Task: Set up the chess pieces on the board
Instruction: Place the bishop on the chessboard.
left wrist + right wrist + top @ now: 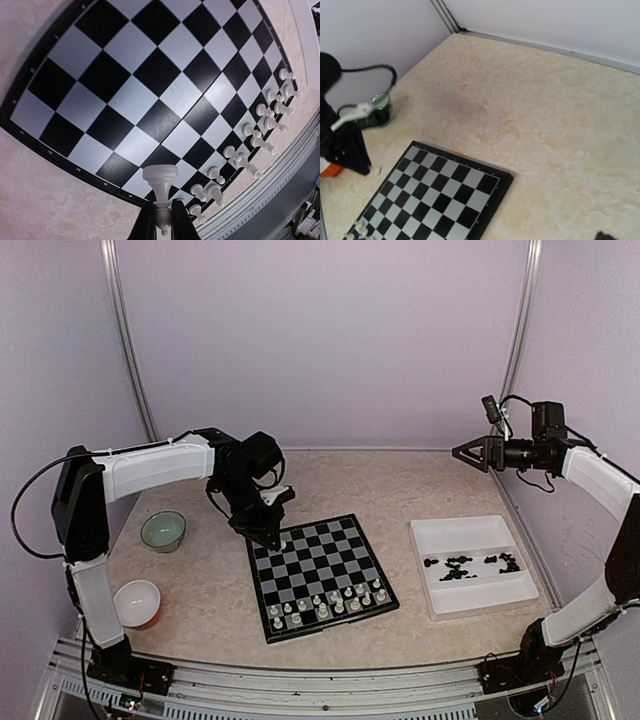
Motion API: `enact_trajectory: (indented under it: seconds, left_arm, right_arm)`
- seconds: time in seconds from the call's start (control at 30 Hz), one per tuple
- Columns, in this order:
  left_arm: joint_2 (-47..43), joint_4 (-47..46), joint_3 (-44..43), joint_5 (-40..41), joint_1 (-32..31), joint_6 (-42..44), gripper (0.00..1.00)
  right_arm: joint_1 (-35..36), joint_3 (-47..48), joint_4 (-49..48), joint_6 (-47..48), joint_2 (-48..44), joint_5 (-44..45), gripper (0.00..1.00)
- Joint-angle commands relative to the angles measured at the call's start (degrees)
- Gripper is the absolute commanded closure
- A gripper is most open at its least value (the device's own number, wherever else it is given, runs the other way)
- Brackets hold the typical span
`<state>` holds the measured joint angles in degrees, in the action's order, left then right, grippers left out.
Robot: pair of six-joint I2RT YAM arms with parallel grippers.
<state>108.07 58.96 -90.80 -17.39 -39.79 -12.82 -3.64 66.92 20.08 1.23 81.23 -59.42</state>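
Setting: robot laboratory test cell. Evidence for you to check off:
- plain pale-lilac enclosure panels [320,340] filling the upper frame
- slim aluminium corner posts [128,340] at upper left and upper right
- a beige marbled tabletop [400,480] across the centre
- a ribbed aluminium mounting rail [300,686] along the bottom edge
- two white-and-black jointed robot arms [150,468] bolted at lower left and lower right
- loose black cables [14,512] looping at the left edge of your overhead view

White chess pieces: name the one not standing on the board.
The white piece pinched in the left tool, hanging above the left edge of the board; all other white pieces stand in two rows along its near edge.
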Motion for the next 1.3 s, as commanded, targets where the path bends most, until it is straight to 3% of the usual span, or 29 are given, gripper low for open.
enact_trajectory:
  seconds: [0.0,0.47,0.73,1.27]
  left_arm:
    - [2.26,6.63,1.24,-3.06,-0.93,1.48,1.00]
    - [11.57,6.35,-1.14,-0.30,-3.30,1.76,1.00]
    - [10.96,5.14,-3.51,4.67,-4.70,1.10,0.72]
    - [7.09,-1.67,0.11,8.87,-9.30,0.44,0.69]
  right_arm:
    - [0.26,-1.42,1.01,2.10,-3.18,0.98,0.01]
    - [0.21,-2.48,0.59,2.31,-4.83,0.68,0.01]
    - [0.21,-2.75,0.72,2.46,-5.04,0.71,0.01]
    - [0.21,-3.26,-0.03,1.58,-4.14,-0.22,0.01]
